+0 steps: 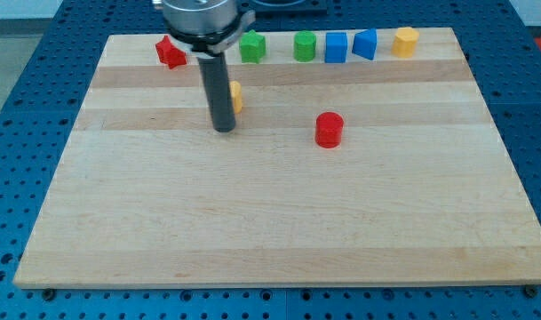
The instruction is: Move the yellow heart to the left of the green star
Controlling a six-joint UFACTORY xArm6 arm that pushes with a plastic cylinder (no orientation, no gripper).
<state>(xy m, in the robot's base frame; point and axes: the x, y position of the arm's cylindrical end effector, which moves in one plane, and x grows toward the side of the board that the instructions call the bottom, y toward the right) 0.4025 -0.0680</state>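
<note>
The yellow heart [236, 96] lies on the wooden board [279, 222], mostly hidden behind my rod; only its right edge shows. My tip [224, 129] rests on the board just left of and below that block, touching or nearly touching it. The green star [252, 46] sits above it at the view's top edge of the board, a short way to the right of the rod.
A red star [171, 52] sits at the top left. A green cylinder [305, 45], a blue cube [336, 47], a blue wedge-like block [365, 44] and a yellow block [405, 41] line the top edge. A red cylinder [329, 129] stands mid-board.
</note>
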